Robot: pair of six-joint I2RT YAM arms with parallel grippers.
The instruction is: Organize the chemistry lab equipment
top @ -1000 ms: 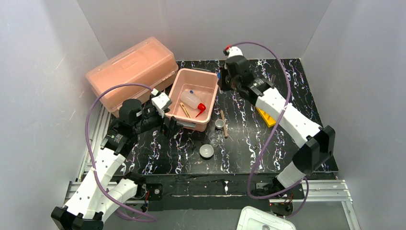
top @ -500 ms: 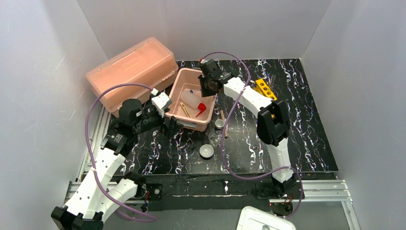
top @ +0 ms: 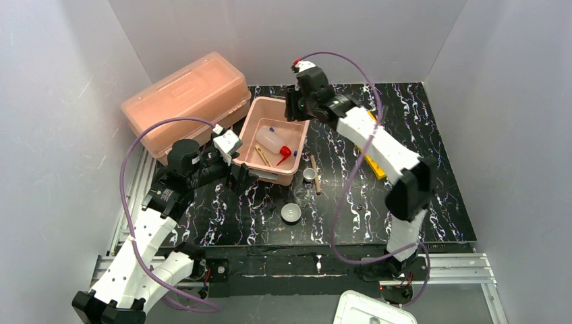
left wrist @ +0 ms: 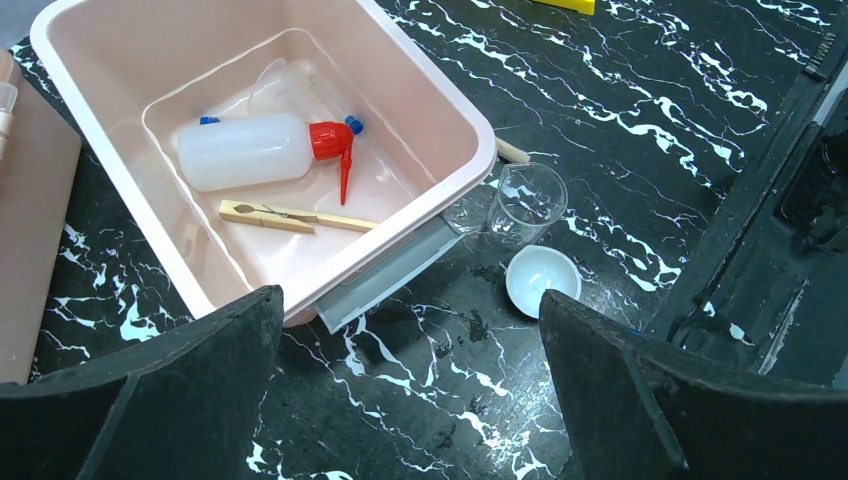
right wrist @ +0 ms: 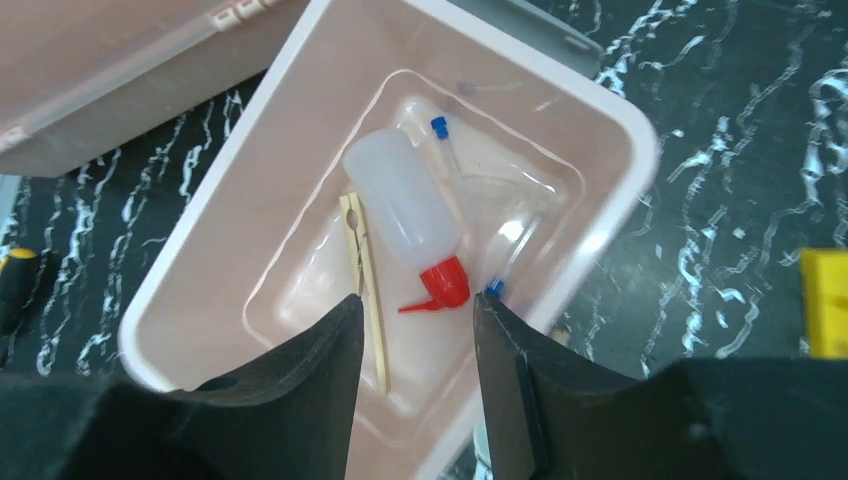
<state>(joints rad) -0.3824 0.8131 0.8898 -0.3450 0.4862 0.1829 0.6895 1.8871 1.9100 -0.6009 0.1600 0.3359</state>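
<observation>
The white squeeze bottle (top: 270, 141) with red spout (right wrist: 443, 283) lies in the pink tub (top: 251, 118), with a wooden stick (right wrist: 362, 258), thin blue-capped tubes (right wrist: 446, 150) and a clear funnel (left wrist: 285, 83). My right gripper (top: 295, 112) hangs open and empty above the tub's far right side, over the spout in its own view (right wrist: 418, 300). My left gripper (top: 241, 175) is open and empty at the tub's near left corner (left wrist: 408, 295). On the table stand a tiny beaker (top: 309, 174), a clear beaker (left wrist: 526, 202), a white dish (top: 291, 213) and a wooden stick (top: 315, 175). The yellow rack (top: 376, 169) is partly hidden by my right arm.
The large pink lidded box (top: 185, 101) stands behind and left of the tub, touching it. White walls close in the back and both sides. A white lidded container (top: 371, 310) sits off the table at the front.
My right gripper has swung left from beside the tub's far right corner to over the tub. A blue-capped tube now shows by the red spout. The left arm has not moved.
</observation>
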